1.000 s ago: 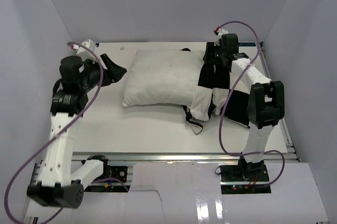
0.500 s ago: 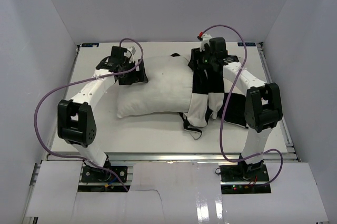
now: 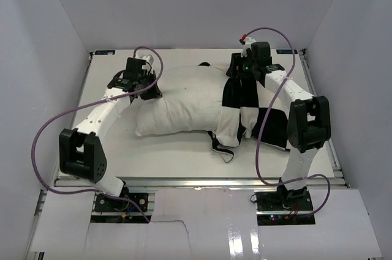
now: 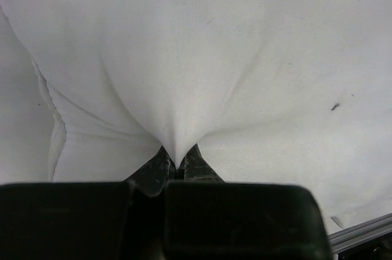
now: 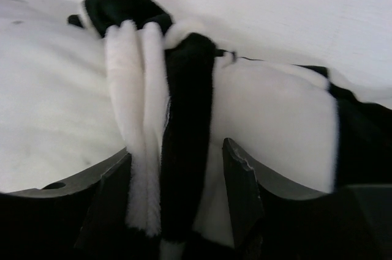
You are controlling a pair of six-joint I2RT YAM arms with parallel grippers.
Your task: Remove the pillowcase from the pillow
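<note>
The off-white pillow (image 3: 184, 104) lies across the middle of the table, its left part bare. The black-and-white checked pillowcase (image 3: 245, 113) is bunched over its right end and trails toward the front. My left gripper (image 3: 150, 89) sits on the pillow's far left corner; in the left wrist view it (image 4: 177, 165) is shut on a pinched peak of the pillow's fabric (image 4: 214, 58). My right gripper (image 3: 239, 73) is at the far edge of the pillowcase; in the right wrist view it (image 5: 177, 150) holds a gathered black and white fold (image 5: 187, 119) between its fingers, with the pillow (image 5: 55, 107) to its left.
White walls enclose the table (image 3: 116, 150) on the left, back and right. A metal rail (image 3: 196, 182) runs along the near edge by the arm bases. Purple cables (image 3: 43, 131) loop off both arms.
My left arm came down onto the pillow's left end and its jaws shut on the fabric. The pillow slid slightly left. The right gripper kept its hold.
</note>
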